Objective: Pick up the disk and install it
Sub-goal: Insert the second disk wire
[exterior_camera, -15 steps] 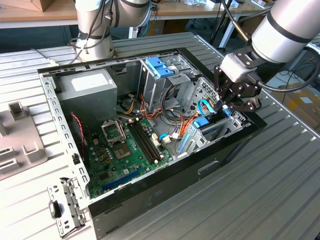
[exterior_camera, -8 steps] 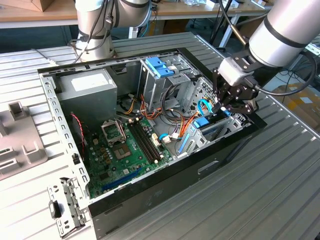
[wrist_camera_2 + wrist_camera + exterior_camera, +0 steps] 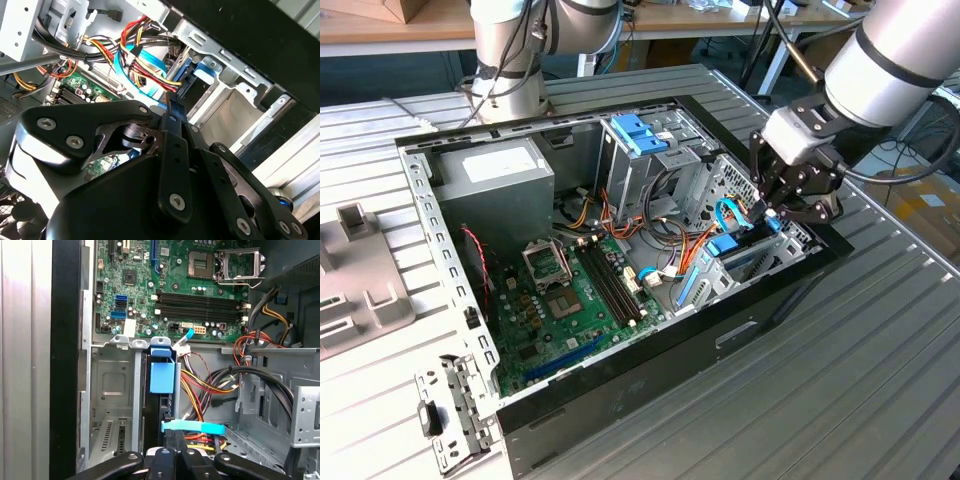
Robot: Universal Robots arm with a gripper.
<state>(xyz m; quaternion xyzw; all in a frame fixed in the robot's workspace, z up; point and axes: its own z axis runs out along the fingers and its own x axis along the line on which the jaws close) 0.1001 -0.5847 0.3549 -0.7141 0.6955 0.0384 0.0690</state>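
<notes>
The disk stands edge-on as a dark slab in a slot of the metal drive cage, at the front corner of the open computer case. A light-blue latch piece sits at its far end. In the exterior view the disk shows as a dark strip with blue trim. My gripper is shut, its narrow black fingers together right at the disk's near end. Whether they touch it is hidden. The gripper hangs over the cage on the exterior view's right, and its tip points into the bay.
A blue flat cable and bundled coloured wires crowd the space beside the fingers. The motherboard and a grey power-supply box fill the rest of the case. A grey plastic part and a metal bracket lie on the table.
</notes>
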